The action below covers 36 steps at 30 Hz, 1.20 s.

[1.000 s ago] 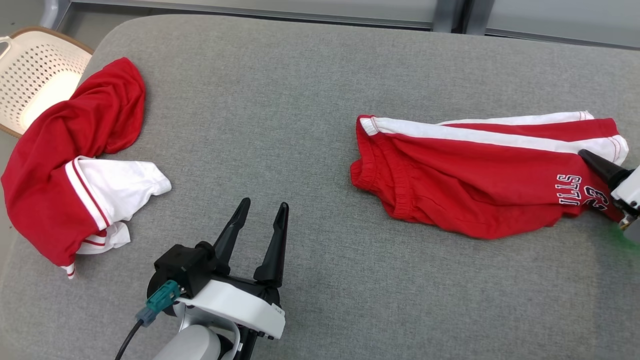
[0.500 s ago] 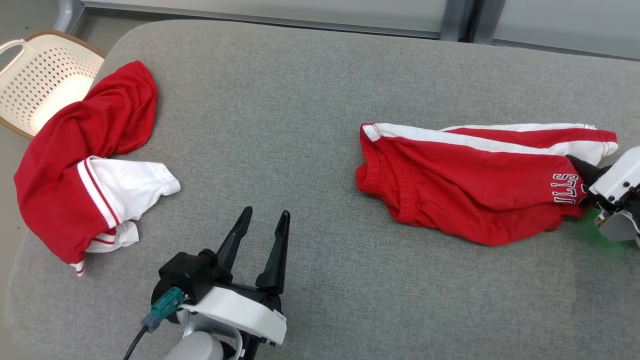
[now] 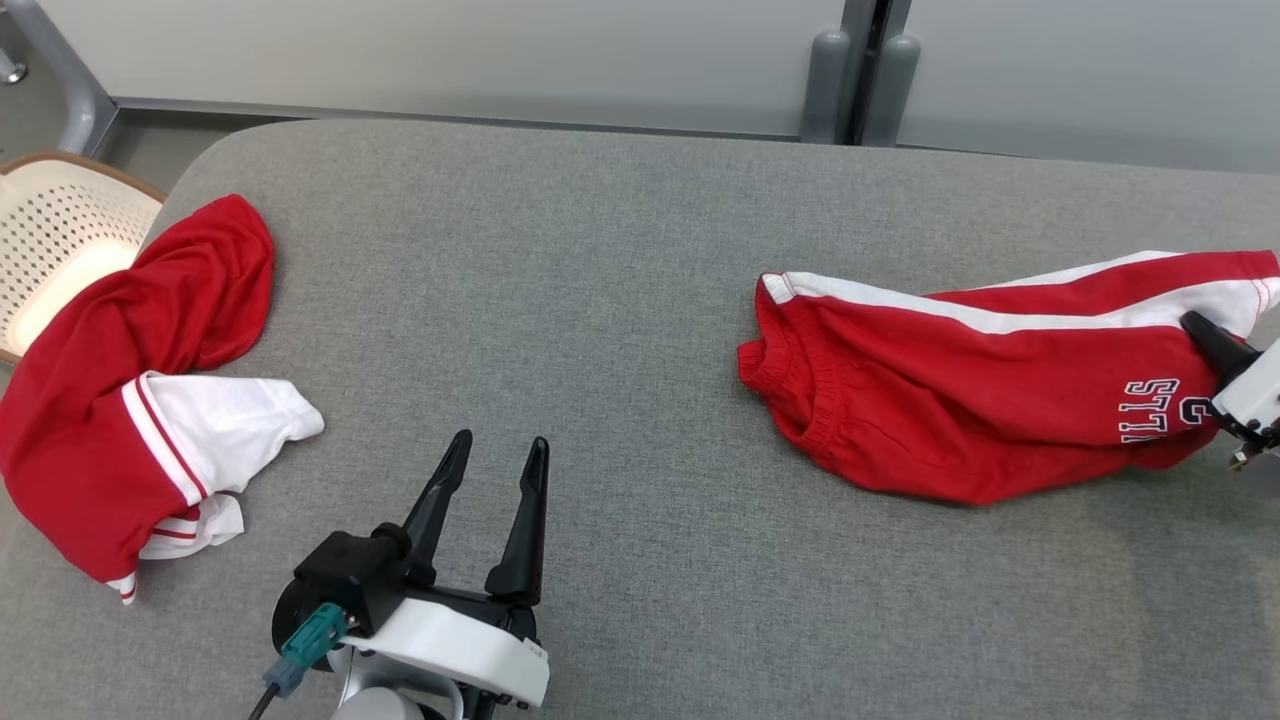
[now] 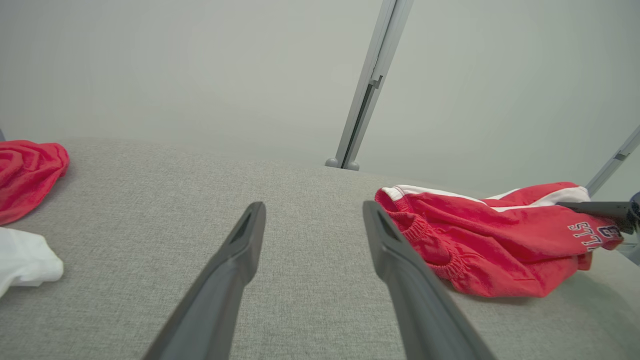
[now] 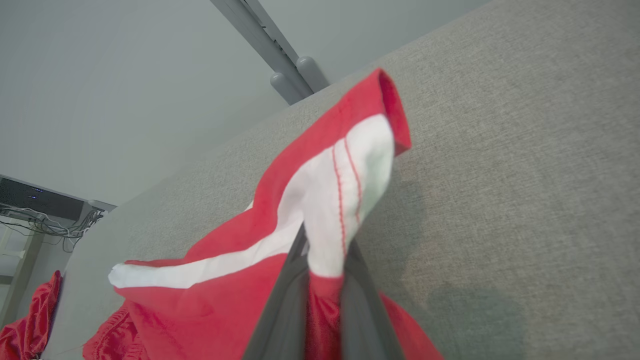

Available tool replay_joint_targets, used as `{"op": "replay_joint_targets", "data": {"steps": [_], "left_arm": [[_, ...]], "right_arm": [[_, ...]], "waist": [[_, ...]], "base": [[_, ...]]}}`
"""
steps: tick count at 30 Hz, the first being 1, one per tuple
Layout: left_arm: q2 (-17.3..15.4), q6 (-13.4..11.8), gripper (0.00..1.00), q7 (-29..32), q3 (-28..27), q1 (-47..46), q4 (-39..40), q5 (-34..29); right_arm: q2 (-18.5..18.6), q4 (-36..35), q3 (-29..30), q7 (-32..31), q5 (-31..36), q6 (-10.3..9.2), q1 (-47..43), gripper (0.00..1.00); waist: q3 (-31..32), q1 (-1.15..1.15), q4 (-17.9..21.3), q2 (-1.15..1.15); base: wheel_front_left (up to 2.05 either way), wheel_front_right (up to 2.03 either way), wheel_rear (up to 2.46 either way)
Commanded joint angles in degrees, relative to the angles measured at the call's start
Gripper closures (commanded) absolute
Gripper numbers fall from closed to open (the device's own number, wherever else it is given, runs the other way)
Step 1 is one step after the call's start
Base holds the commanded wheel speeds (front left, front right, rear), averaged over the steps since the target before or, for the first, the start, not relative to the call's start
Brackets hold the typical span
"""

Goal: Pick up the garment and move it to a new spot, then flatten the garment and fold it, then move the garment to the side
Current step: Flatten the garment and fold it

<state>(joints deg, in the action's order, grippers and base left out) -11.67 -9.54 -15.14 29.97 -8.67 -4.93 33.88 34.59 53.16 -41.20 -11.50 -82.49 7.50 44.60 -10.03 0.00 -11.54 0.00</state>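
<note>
The right gripper (image 5: 325,240), open a second earlier, is clamping the soft red shorts (image 3: 960,400) by their white-striped hem; the left gripper (image 3: 495,450) is hovering splayed over coarse grey upholstery (image 3: 600,300).

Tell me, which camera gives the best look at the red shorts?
The head view: it lays out the red shorts from waistband to printed leg, where the right gripper is shut on the hem. The left wrist view sees them low and side-on; the right wrist view gives a close-up of the pinched hem.

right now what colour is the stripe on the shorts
White; stripe on red shorts, head view best.
</note>
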Motion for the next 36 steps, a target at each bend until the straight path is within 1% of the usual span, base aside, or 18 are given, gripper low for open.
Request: {"op": "replay_joint_targets", "data": {"steps": [1,3,6,9,12,16,19,20,23,26,27,28,29,33,36], "left_arm": [[0.0,0.4,0.00,0.0,-0.5,0.7,-0.1,-0.6],[0.3,0.6,0.00,0.0,-1.0,1.2,-0.2,-1.3],[0.8,1.2,0.00,0.0,-1.6,1.8,-0.6,-1.8],[1.3,1.8,0.00,0.0,-1.7,2.3,-1.4,-2.2],[2.1,2.5,0.00,0.0,-1.6,2.5,-2.1,-2.5],[2.8,3.2,0.00,0.0,-1.5,2.3,-3.3,-2.8],[3.1,3.6,0.00,0.0,-1.5,2.2,-3.9,-3.0],[3.1,3.6,0.00,0.0,-1.5,2.2,-3.9,-3.0],[3.4,3.9,0.00,0.0,-1.5,2.0,-4.3,-3.3],[4.0,4.0,0.00,0.0,-1.6,2.0,-4.5,-3.5],[4.0,4.0,0.00,0.0,-1.8,2.1,-4.6,-3.6],[4.1,4.1,0.00,0.0,-2.0,2.2,-4.7,-3.7],[4.2,4.0,0.00,0.0,-2.1,2.3,-4.8,-3.7],[4.1,4.0,0.00,0.0,-2.9,2.6,-5.0,-4.0],[3.9,4.2,0.00,0.0,-3.4,2.9,-5.0,-4.1]], "right_arm": [[0.1,-0.5,-0.3,0.6,0.6,-0.02,-0.3,1.00],[-0.3,-1.3,-1.3,0.7,1.5,-0.02,-0.1,1.00],[-1.8,-2.4,-2.9,0.6,2.8,-0.02,1.0,1.00],[-4.4,-2.9,-4.8,-0.2,4.1,-0.02,2.1,1.00],[-8.0,-2.1,-6.3,-1.1,5.1,-0.02,3.4,1.00],[-12.0,1.9,-7.7,-2.4,6.0,-0.02,4.9,1.00],[-15.0,5.3,-8.2,-2.1,6.7,-0.02,6.1,1.00],[-15.0,5.3,-8.2,-2.1,6.7,-0.02,6.1,1.00],[-17.1,8.4,-8.5,-1.6,7.2,-0.01,7.0,1.00],[-18.8,10.2,-8.6,-1.5,7.1,-0.01,7.5,1.00],[-19.2,10.4,-8.7,-1.3,7.2,-0.01,7.5,0.83],[-19.6,10.4,-8.7,-1.1,7.1,-0.01,7.5,0.51],[-20.0,10.3,-8.7,-1.1,6.9,-0.01,7.5,0.00],[-20.5,7.9,-9.0,0.1,6.9,-0.02,6.9,0.00],[-20.2,3.7,-8.8,2.5,6.4,-0.01,6.4,0.00]], "waist": [[1.0,0.00,0.6,0.00],[1.7,0.00,0.7,0.00],[2.9,0.00,0.7,0.00],[3.7,0.00,0.2,0.00],[4.4,0.00,-1.1,0.00],[4.6,0.00,-4.0,0.00],[4.3,0.00,-6.3,0.00],[4.3,0.00,-6.3,0.00],[3.7,0.00,-8.1,0.00],[3.1,0.00,-9.1,0.00],[3.0,0.00,-9.2,0.00],[2.9,0.00,-9.2,0.00],[2.8,0.00,-9.1,0.00],[3.1,0.00,-7.4,0.00],[3.7,0.00,-5.3,0.00]], "base": [[0.00,0.00,0.00],[0.00,0.00,0.00],[0.00,0.00,0.00],[0.00,0.00,0.00],[0.00,0.00,0.00],[0.00,0.00,0.00],[0.00,0.00,0.00],[0.00,0.00,0.00],[0.00,0.00,0.00],[0.00,0.00,0.00],[0.00,0.00,0.00],[0.00,0.00,0.00],[0.00,0.00,0.00],[0.00,0.00,0.00],[0.00,0.00,0.00]]}}
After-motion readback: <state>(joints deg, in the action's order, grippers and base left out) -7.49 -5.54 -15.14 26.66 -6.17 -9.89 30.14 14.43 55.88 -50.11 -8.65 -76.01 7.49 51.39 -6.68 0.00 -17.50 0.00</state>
